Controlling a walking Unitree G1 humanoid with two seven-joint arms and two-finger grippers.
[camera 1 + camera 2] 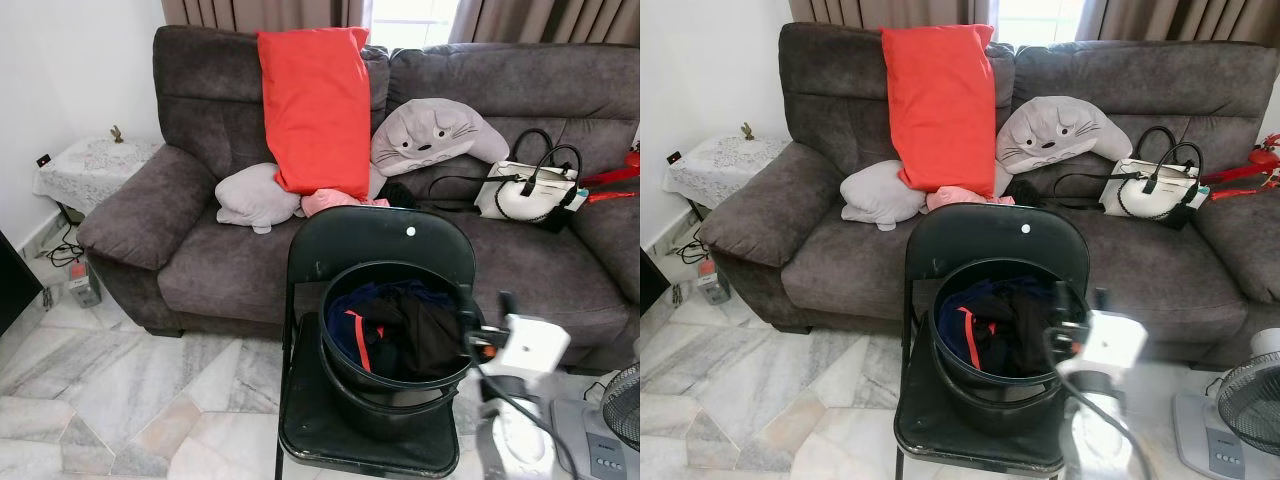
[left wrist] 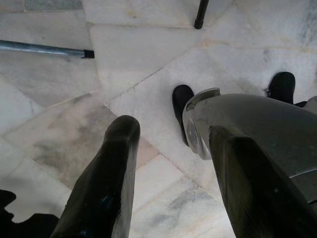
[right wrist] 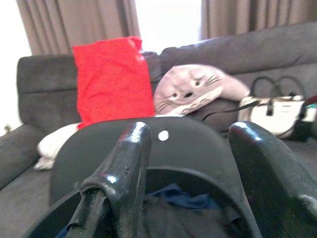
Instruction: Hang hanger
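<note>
Hanger nowhere obvious; black bucket (image 1: 395, 345) of clothes (image 1: 400, 330) on folding chair (image 1: 370, 250). Right gripper (image 3: 193, 183) fingers apart at rim; left gripper (image 2: 173, 188) apart, idle over floor (image 2: 59, 124).

Right claw (image 3: 190, 178) raised forward, fingers apart; left claw (image 2: 173, 183) hangs low, fingers apart.

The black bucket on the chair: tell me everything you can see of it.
The black bucket is round, looks like plastic, and stands upright on the seat of a black folding chair before the sofa. Dark clothes, black and navy with a red stripe, fill it. The right gripper is at its rim, fingers apart.
</note>
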